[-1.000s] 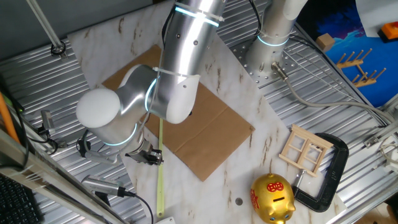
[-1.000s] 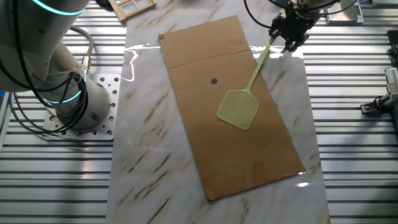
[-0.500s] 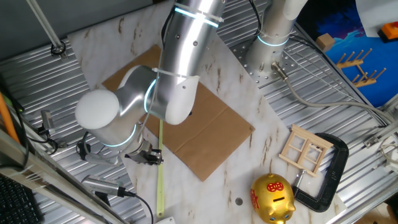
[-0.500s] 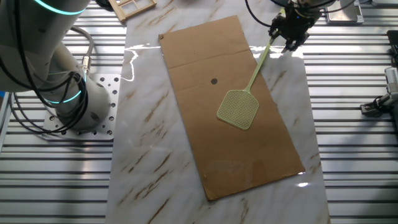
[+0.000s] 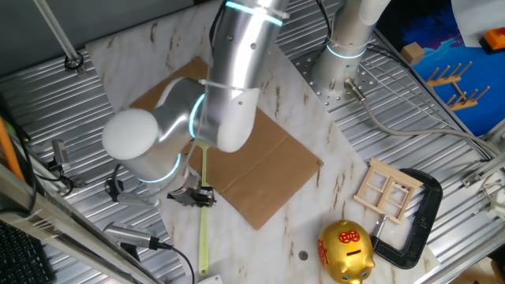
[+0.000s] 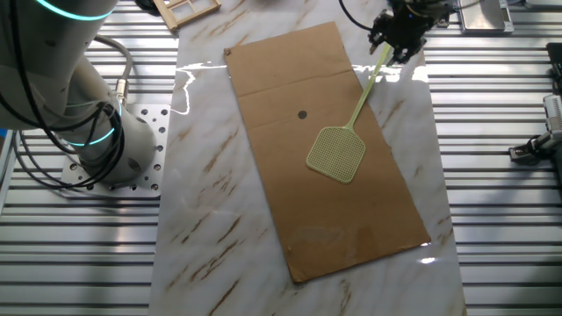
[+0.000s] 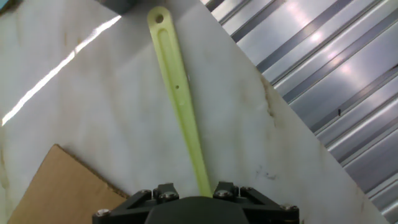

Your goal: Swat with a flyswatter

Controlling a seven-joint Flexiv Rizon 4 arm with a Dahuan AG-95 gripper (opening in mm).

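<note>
The pale yellow-green flyswatter [image 6: 336, 154] lies flat, its mesh head on a brown cardboard sheet [image 6: 290, 70] and its long handle running out over the marble table. My gripper [image 6: 389, 48] is over the far part of the handle, with a dark finger on each side of it. In the one fixed view the gripper [image 5: 198, 196] sits under the arm, and the handle [image 5: 203, 237] points toward the table's front edge. In the hand view the handle [image 7: 179, 93] runs up from beneath the gripper body; the fingertips are hidden. The jaws look open around the handle.
A small dark spot [image 6: 303, 114] marks the cardboard. A gold piggy bank [image 5: 345, 251], a wooden frame [image 5: 387, 189] and a black clamp [image 5: 422, 217] sit at one end of the table. A second arm's base [image 6: 114, 149] stands beside the marble.
My gripper and arm have shifted a little sideways across the handle. The flyswatter has stayed where it lay.
</note>
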